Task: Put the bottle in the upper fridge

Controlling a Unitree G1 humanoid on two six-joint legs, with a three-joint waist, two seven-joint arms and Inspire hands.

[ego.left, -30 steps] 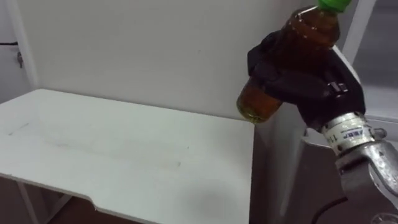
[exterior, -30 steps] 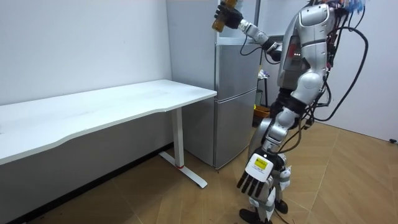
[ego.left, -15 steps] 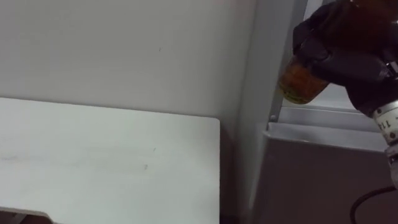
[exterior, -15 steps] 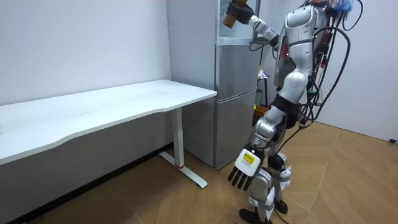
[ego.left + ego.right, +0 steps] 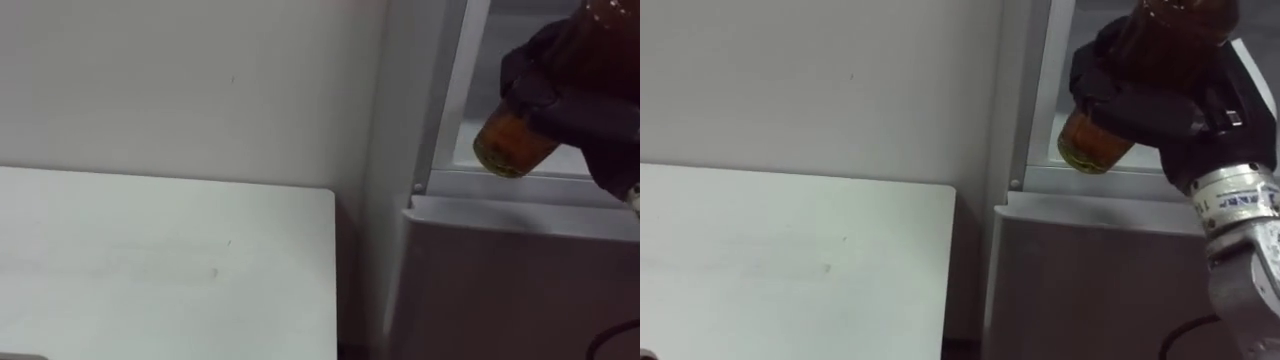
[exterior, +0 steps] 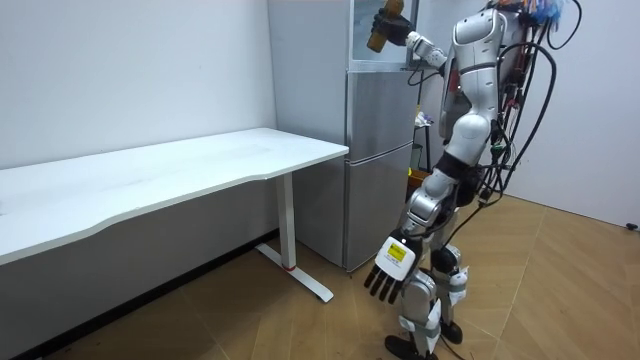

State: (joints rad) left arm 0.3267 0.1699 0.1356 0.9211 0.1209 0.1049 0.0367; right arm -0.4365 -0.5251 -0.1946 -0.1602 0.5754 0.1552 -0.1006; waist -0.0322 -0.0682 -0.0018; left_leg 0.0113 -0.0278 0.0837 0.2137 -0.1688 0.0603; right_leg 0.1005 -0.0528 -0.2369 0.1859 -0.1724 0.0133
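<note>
An amber bottle (image 5: 1095,142) filled with brown liquid is held up in front of the grey fridge (image 6: 380,170), at the open upper compartment (image 5: 470,110). My black right hand (image 5: 1160,95) is shut on it, fingers wrapped round its middle, and its base hangs just above the compartment's sill (image 5: 520,185). In the room view the bottle (image 6: 377,40) and right hand (image 6: 393,22) are raised at the fridge's top. I stand close to the fridge, facing it. My left hand (image 6: 393,270) hangs low by my leg with straight fingers.
A white table (image 5: 150,270) stands to the left of the fridge against the wall, its right edge close to the fridge's side. The lower fridge door (image 5: 1090,280) is closed. Wooden floor (image 6: 560,290) lies open behind me.
My right hand has carried the bottle from beside the fridge's corner to the upper compartment's opening. I have turned closer to the fridge, and the eye views shifted right with it.
</note>
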